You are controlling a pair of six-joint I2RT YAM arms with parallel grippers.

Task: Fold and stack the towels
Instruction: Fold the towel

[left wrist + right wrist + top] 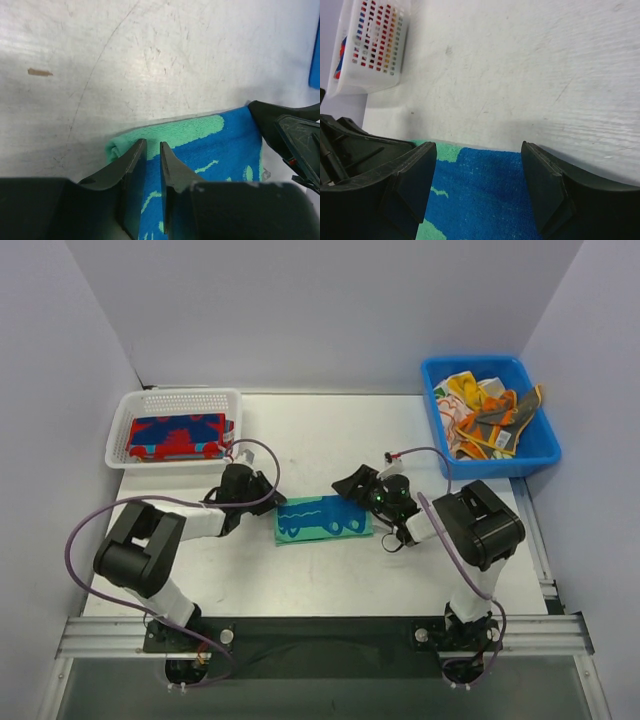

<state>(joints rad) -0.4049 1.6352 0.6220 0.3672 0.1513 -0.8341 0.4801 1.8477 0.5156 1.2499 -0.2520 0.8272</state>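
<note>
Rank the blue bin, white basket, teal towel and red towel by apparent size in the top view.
1. blue bin
2. white basket
3. teal towel and red towel: they look about alike, so they are not ranked.

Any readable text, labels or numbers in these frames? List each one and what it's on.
No text is readable in any view.
Crumpled towels in the blue bin: any lettering is too small to read.
Teal towel: wavy shapes only, no letters.
Red-and-blue towel in the white basket: pattern only.

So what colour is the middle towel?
The towel is green with blue prints; top view shows best.
</note>
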